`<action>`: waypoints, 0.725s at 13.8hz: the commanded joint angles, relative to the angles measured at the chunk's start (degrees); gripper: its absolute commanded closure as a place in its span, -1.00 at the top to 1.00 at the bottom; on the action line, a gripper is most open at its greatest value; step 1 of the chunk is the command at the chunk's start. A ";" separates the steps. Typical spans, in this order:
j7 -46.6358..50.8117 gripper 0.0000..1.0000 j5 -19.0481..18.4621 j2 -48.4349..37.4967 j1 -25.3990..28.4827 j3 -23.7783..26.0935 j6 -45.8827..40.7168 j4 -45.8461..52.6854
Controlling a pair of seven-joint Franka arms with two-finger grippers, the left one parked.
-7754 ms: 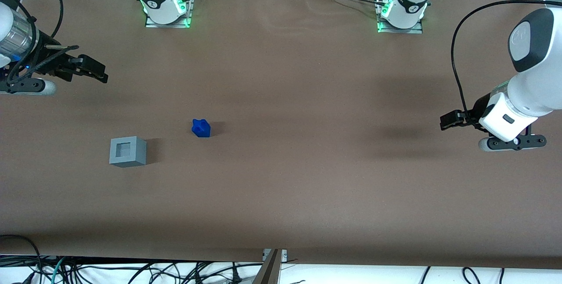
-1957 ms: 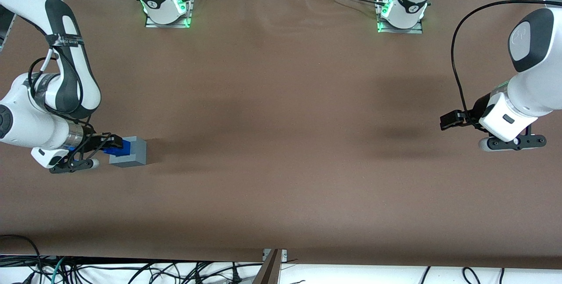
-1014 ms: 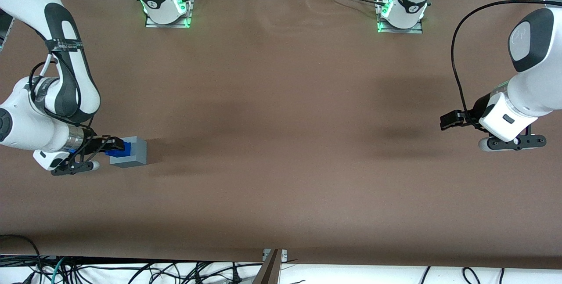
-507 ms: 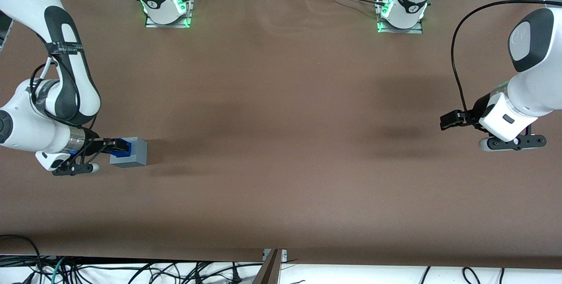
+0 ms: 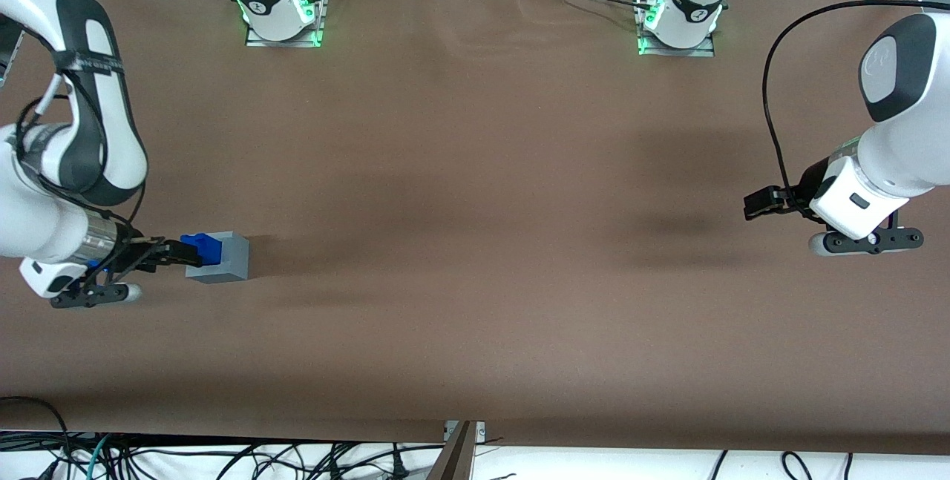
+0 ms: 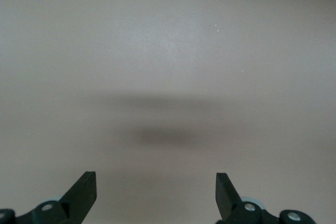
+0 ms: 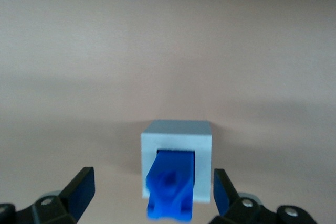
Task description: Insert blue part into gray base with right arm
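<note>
The blue part (image 5: 200, 245) sits in the square recess of the gray base (image 5: 228, 259), with its knobbly end sticking up out of the top. In the right wrist view the blue part (image 7: 170, 188) juts out of the gray base (image 7: 176, 132) between the two black fingers, and clear gaps show on both sides of it. The right arm's gripper (image 5: 171, 253) hangs above the base, open and holding nothing. Its fingertips (image 7: 82, 188) stand wide apart, and the gripper (image 7: 152, 191) touches neither part.
Two arm mounts with green lights (image 5: 282, 16) (image 5: 677, 24) stand at the table edge farthest from the front camera. The parked arm (image 5: 868, 198) hangs at its end of the brown table (image 5: 475, 242). Cables (image 5: 223, 458) lie below the nearest edge.
The gripper has let go of the blue part, opened, and drawn back up and away from the gray base. The blue part stays in the recess.
</note>
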 commanded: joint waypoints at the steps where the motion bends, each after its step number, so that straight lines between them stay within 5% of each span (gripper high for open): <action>1: 2.65 1.00 -1.64 -8.18 -0.05 0.53 -7.73 -1.05; 4: 5.01 1.00 -1.91 -18.45 -0.05 0.71 -16.27 -4.11; 7: 5.12 1.00 -2.52 -30.76 -0.05 1.06 -13.05 -16.23; 10: 3.89 1.00 -2.44 -31.41 -0.05 0.97 -14.00 -16.00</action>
